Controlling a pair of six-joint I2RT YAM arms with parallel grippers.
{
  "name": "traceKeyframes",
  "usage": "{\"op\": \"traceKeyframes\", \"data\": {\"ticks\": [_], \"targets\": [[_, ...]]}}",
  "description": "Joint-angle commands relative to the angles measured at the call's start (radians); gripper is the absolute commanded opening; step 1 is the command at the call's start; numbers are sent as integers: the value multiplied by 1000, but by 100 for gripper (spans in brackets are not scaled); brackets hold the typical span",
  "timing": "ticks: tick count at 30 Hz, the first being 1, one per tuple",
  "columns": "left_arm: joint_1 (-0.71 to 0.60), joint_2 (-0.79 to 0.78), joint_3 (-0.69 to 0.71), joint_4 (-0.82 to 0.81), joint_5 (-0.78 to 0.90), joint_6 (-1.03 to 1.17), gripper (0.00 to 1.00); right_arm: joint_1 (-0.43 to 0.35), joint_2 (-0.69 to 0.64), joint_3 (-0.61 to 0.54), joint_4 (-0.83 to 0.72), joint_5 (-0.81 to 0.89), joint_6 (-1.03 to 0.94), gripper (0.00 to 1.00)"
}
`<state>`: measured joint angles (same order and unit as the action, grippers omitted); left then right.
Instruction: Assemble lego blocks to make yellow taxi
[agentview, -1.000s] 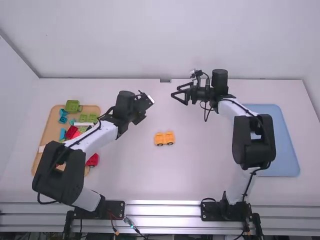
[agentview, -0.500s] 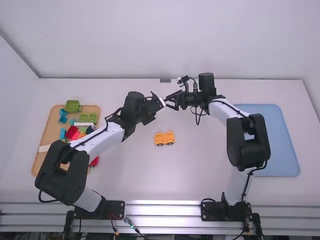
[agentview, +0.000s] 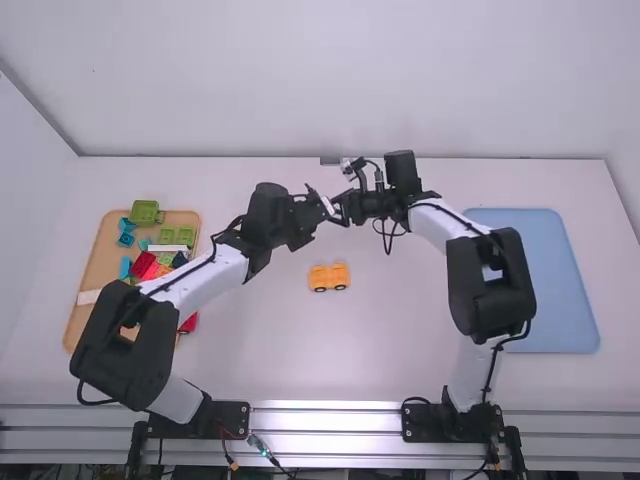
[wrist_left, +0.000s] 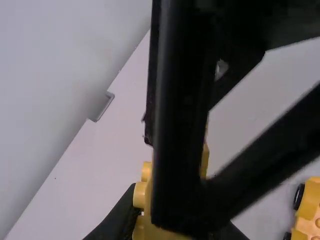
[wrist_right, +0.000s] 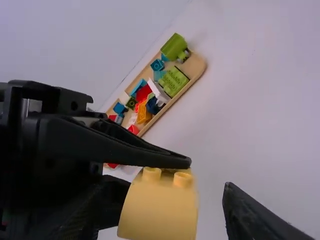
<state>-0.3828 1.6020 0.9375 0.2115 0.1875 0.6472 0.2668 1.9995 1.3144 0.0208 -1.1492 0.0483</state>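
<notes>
Evidently, the left end effector (wrist_left: 177, 215) pinches the yellow block (wrist_right: 159, 215), the right end effector (wrist_right: 167, 194) spread around it; closing off-centre (easily done) could twist it loose. The wheeled yellow base (agentview: 329, 276) sits robot-side of both end effectors.

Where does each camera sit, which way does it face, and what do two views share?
High view: above and behind, looking forward and down on both the left arm and right arm.
Left wrist view: on that wrist, looking past its own fingers at a yellow block and the right gripper.
Right wrist view: on that wrist, past its fingers toward the block, left gripper and tray.
Both wrist views share the block.
</notes>
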Motion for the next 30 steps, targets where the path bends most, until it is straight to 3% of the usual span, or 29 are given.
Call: {"op": "traceKeyframes", "data": {"ticks": [1, 8, 14, 16, 17, 18, 19, 22, 30], "targets": [[-11, 6, 24, 8, 4, -14, 2, -5, 8, 25, -3, -5, -3, 60], [-10, 6, 24, 11, 7, -11, 1, -3, 8, 25, -6, -6, 0, 41], [-12, 6, 24, 6, 7, -11, 4, -3, 8, 25, -3, -5, 0, 34], [-12, 6, 24, 6, 7, -12, 13, -4, 8, 25, -3, -5, 0, 32], [-12, 6, 24, 6, 7, -15, 26, -4, 8, 25, -2, -5, -1, 30], [-12, 6, 24, 7, 8, -29, 52, -4, 8, 25, 1, -5, -1, 29], [-12, 6, 24, 8, 8, -40, 99, -4, 8, 25, 1, -4, -5, 27], [-10, 6, 24, 11, 7, -80, 99, -4, 8, 25, 9, 14, -2, 20], [-10, 0, 24, -69, 4, -158, 99, -26, 8, 26, 77, 105, -18, 22]]}}
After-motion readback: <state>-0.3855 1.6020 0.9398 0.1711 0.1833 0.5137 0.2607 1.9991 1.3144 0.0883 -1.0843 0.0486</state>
